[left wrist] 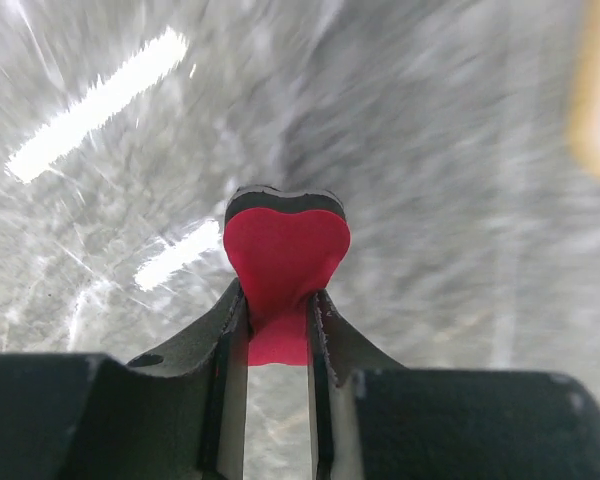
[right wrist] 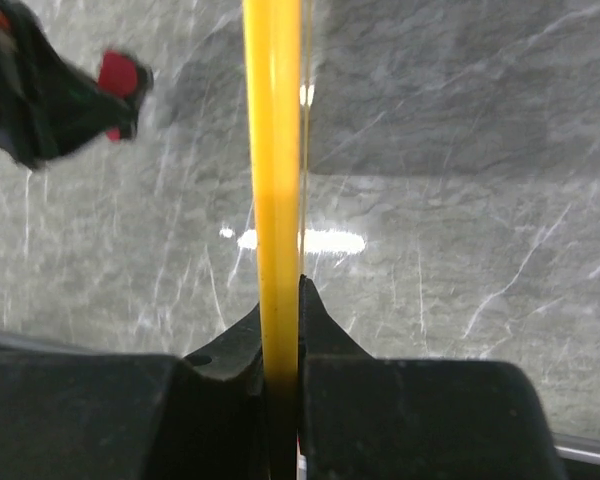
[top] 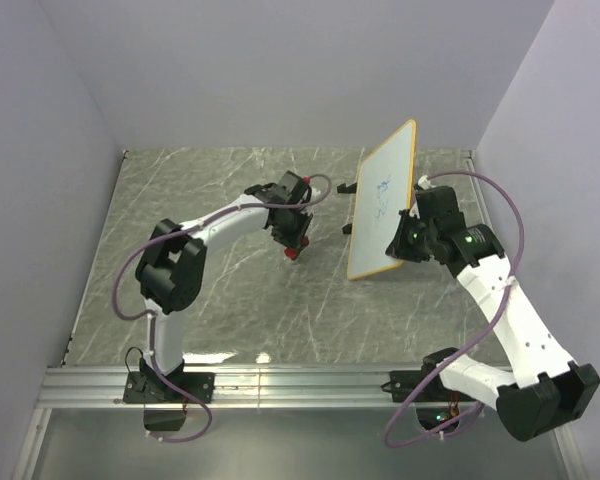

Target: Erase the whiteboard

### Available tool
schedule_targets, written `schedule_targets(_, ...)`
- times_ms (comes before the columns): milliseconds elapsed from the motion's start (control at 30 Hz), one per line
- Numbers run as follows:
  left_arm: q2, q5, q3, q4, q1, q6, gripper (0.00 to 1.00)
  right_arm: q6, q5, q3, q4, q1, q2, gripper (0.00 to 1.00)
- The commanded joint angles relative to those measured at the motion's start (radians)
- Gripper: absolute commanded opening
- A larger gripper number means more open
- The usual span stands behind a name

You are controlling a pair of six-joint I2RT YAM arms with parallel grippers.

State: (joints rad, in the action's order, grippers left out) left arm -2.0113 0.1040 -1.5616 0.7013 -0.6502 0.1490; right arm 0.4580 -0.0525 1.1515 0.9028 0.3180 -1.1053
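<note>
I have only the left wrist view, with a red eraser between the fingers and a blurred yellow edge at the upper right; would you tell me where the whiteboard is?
Observer: The whiteboard stands tilted on edge to the right of your eraser. The right gripper is clamped on its yellow rim.
Operator: Thank you. Is there anything on it to wipe?
Observer: Yes. In the top view, faint blue scribbles show on the upper half of its white face, which is turned toward the left arm.
</note>
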Motion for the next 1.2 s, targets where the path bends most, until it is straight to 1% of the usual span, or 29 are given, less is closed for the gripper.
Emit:
schedule_targets(0,0.176,0.092,-0.086,-0.061,-0.032,0.093,0.0,-0.091,-0.113,-0.036,-0.016,0.003,0.1,0.0)
schedule_targets(100,0.272,0.126,-0.094,-0.144,-0.057,0.165,0.0,-0.088,-0.196,-0.035,-0.054,0.004,0.178,0.0)
schedule_targets(167,0.33,0.135,-0.098,-0.186,-0.068,0.219,0.0,-0.081,-0.205,-0.029,-0.05,0.004,0.203,0.0)
schedule_targets(233,0.359,0.138,-0.113,-0.232,-0.078,0.244,0.0,-0.075,-0.216,-0.016,-0.042,0.004,0.223,0.0)
schedule_targets(333,0.378,0.134,-0.152,-0.244,-0.111,0.258,0.0,-0.055,-0.24,-0.006,-0.03,0.003,0.243,0.0)
schedule_targets(400,0.364,0.093,-0.188,-0.211,-0.153,0.242,0.0,-0.019,-0.27,-0.006,-0.039,0.004,0.268,0.0)
schedule_targets(500,0.35,0.031,-0.215,-0.178,-0.216,0.225,0.0,0.045,-0.401,-0.021,-0.1,0.003,0.311,0.0)
schedule_targets(533,0.353,0.017,-0.212,-0.184,-0.244,0.228,0.0,0.063,-0.447,-0.029,-0.146,0.003,0.321,0.0)
schedule_targets(567,0.356,0.011,-0.209,-0.187,-0.259,0.23,0.0,0.079,-0.53,-0.033,-0.162,0.003,0.331,0.0)
schedule_targets(700,0.338,-0.056,-0.255,-0.129,-0.331,0.239,0.0,0.157,-0.622,-0.032,-0.237,0.004,0.363,0.0)
schedule_targets(767,0.33,-0.095,-0.255,-0.091,-0.371,0.238,0.0,0.175,-0.655,-0.019,-0.261,0.006,0.367,0.0)
schedule_targets(800,0.333,-0.101,-0.247,-0.086,-0.387,0.239,0.0,0.191,-0.703,-0.016,-0.272,0.004,0.367,0.0)
schedule_targets(833,0.338,-0.151,-0.239,-0.079,-0.406,0.254,0.0,0.195,-0.717,-0.01,-0.277,0.006,0.369,0.0)
schedule_targets(900,0.342,-0.179,-0.233,-0.051,-0.417,0.27,0.0,0.2,-0.766,0.002,-0.281,0.004,0.375,0.0)
schedule_targets(933,0.339,-0.234,-0.239,-0.028,-0.422,0.282,0.0,0.194,-0.774,0.013,-0.259,0.004,0.378,0.0)
schedule_targets(1000,0.332,-0.291,-0.267,0.041,-0.422,0.279,0.0,0.182,-0.806,0.028,-0.242,0.004,0.395,0.0)
schedule_targets(1067,0.316,-0.369,-0.282,0.078,-0.416,0.258,0.0,0.188,-0.868,0.021,-0.234,0.004,0.426,0.0)
schedule_targets(1100,0.312,-0.385,-0.284,0.108,-0.408,0.248,0.0,0.221,-0.889,0.011,-0.248,0.003,0.442,0.0)
schedule_targets(1167,0.31,-0.386,-0.258,0.112,-0.359,0.233,0.0,0.254,-0.94,-0.013,-0.28,0.004,0.488,0.0)
